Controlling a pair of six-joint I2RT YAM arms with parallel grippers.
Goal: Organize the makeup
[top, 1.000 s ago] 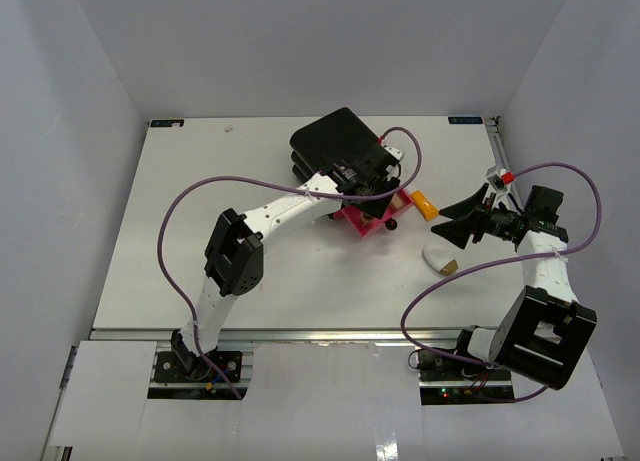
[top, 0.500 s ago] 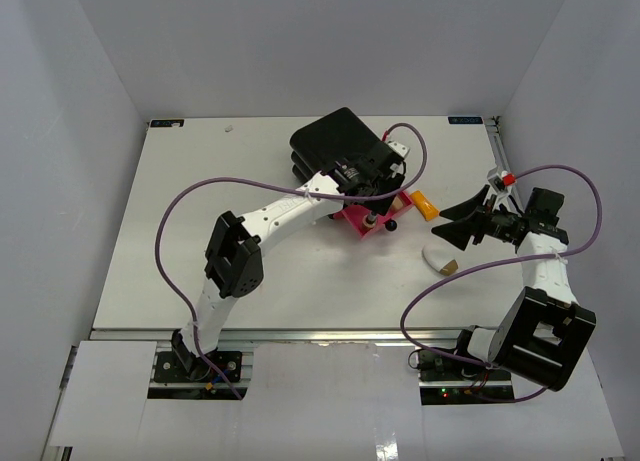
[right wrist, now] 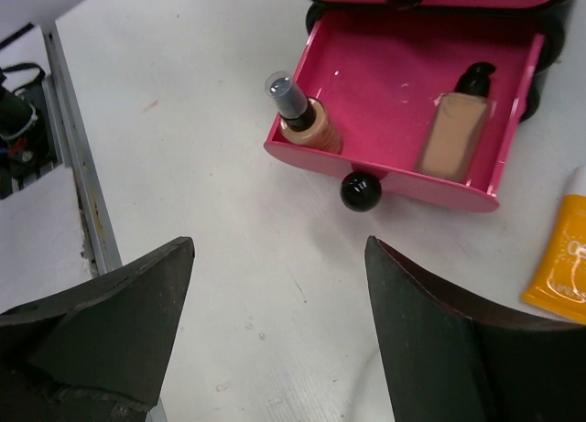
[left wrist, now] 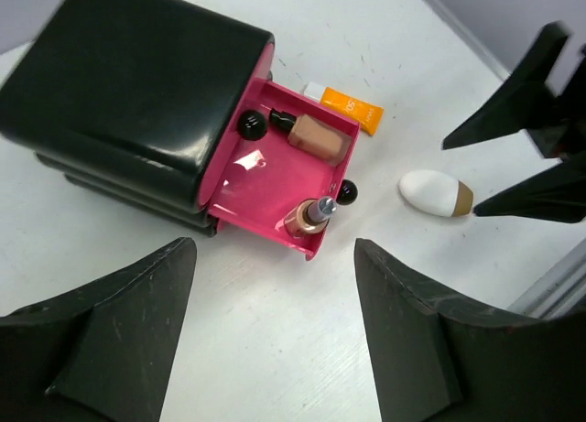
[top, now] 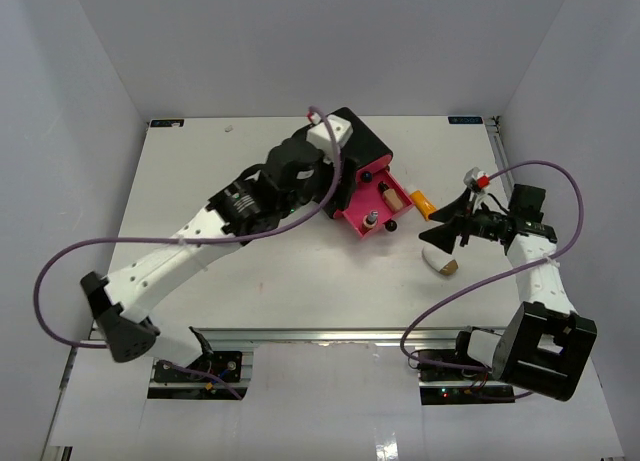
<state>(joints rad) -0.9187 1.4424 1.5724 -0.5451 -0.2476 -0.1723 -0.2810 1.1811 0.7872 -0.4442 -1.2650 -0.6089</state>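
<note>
The open pink drawer (left wrist: 261, 184) (right wrist: 385, 70) of the black box (top: 345, 141) holds two pieces of the makeup. A tan bottle (left wrist: 319, 136) (right wrist: 453, 134) lies flat, and a round bottle with a dark cap (left wrist: 311, 216) (right wrist: 302, 120) stands at the front corner. An orange tube (top: 422, 203) (left wrist: 352, 109) lies just right of the drawer. A white oval tube (top: 440, 260) (left wrist: 438, 193) lies nearer, below my right gripper (top: 443, 224) (right wrist: 279, 248), which is open and empty. My left gripper (left wrist: 275, 253) (top: 325, 186) hangs open and empty, back from the drawer.
A black knob (right wrist: 360, 191) sticks out from the drawer front. The metal rail (right wrist: 82, 166) of the table's near edge runs past the right gripper's left finger. White walls close the table on three sides. The left arm's purple cable (top: 60, 271) loops out to the left.
My left gripper has pulled back from the pink drawer and its jaws have spread wider. The round bottle stays standing in the drawer. My right gripper has shifted slightly left.
</note>
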